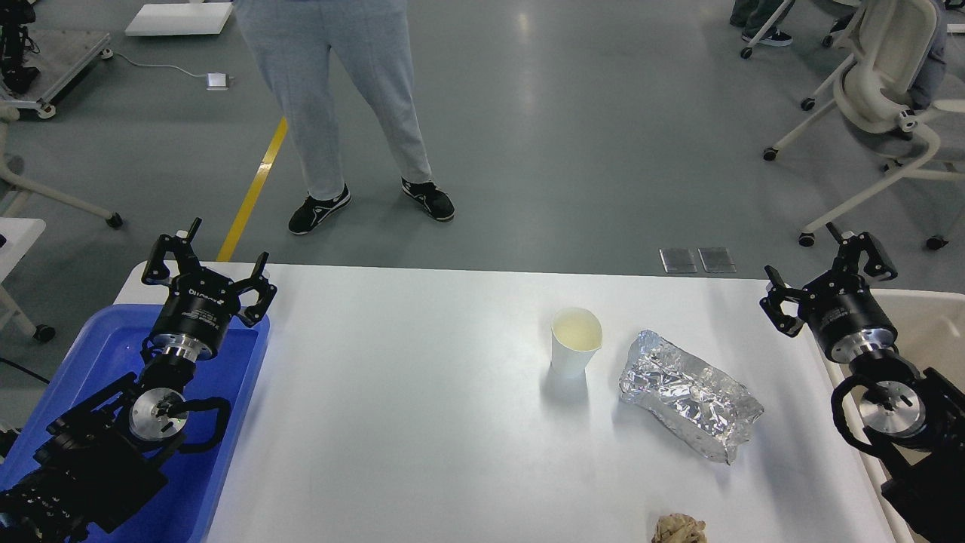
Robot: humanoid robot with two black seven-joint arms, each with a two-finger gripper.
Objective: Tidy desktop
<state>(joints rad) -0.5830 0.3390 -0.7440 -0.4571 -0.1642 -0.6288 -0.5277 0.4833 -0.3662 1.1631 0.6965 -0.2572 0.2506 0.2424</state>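
1. The white worktop (422,407) fills the middle of the view, from 9 to 3 o'clock.
2. Left tool (209,265), at 9 o'clock over the blue tray (226,422): fingers apart, empty.
3. Right tool (822,268), at 3 o'clock above the cream bin (931,324): fingers apart, empty.
4. A paper cup (574,341) stands upright right of centre; crumpled foil (687,394) lies just beside it, toward 4 o'clock.
5. A brownish crumpled wad (680,529) sits at the 5 o'clock edge.

I see desktop (422,422): white, smooth, rounded far corners. Paper cup (575,342) upright right of centre, pale inside. Crumpled foil packet (688,394) just beside cup, toward right edge, lying slantwise. Tan crumpled wad (680,529) at near edge, partly cut off. Blue tray (219,452) overlaps left edge; cream bin (931,317) by right edge.
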